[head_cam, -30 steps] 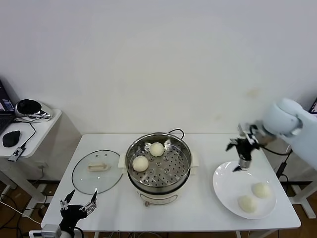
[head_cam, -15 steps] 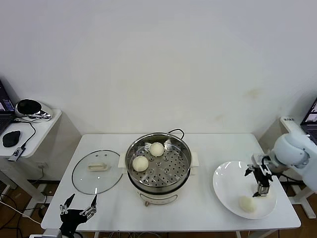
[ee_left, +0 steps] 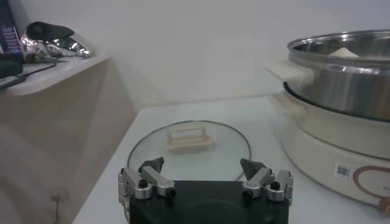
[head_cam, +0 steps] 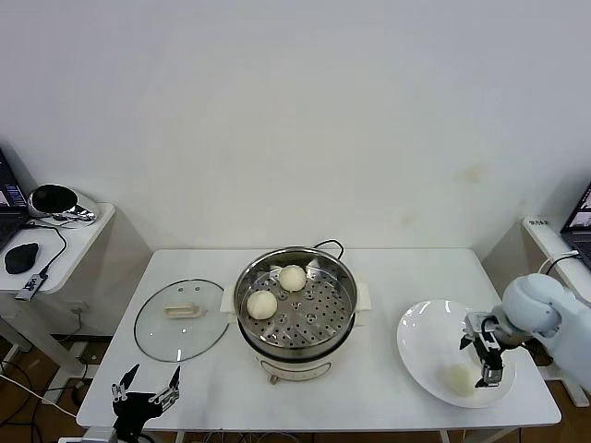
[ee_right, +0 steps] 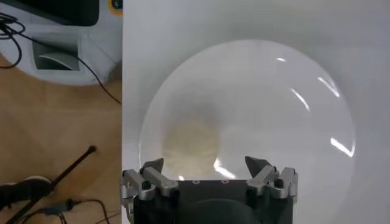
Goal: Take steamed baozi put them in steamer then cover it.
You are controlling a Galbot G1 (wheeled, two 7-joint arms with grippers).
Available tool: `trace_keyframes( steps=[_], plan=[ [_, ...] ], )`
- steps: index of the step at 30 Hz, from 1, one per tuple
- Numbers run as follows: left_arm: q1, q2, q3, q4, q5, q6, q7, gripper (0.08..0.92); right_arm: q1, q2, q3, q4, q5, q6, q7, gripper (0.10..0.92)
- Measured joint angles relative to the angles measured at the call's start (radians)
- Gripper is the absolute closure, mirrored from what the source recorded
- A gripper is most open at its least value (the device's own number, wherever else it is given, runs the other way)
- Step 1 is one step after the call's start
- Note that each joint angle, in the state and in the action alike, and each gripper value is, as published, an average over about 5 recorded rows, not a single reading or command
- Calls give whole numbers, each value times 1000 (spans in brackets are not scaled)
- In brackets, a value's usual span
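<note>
The right claw hangs spread and empty over the white plate, just beside a baozi, likely lined up to pick it. Two baozi already sit on the perforated tray of the steamer mid-surface. The cover lies flat left of the pot, leaving the mouth free. The left claw waits spread at the surface's near edge. A small label on the steamer's base is unreadable.

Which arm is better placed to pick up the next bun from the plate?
Right. The right gripper hangs open over the white plate, beside a baozi; the left gripper waits open at the table's near-left edge.
</note>
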Motion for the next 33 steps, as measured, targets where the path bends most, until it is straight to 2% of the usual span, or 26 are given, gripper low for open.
trace_keyframes(
  steps=[31,33],
  plan=[
    [-11,-4,9,23,4,0,-1,177,-39,51,-3,-57,-40,8,32,203],
    [-11,-4,9,23,4,-1,-1,177,-40,52,-2,-59,-39,6,35,223]
  ],
)
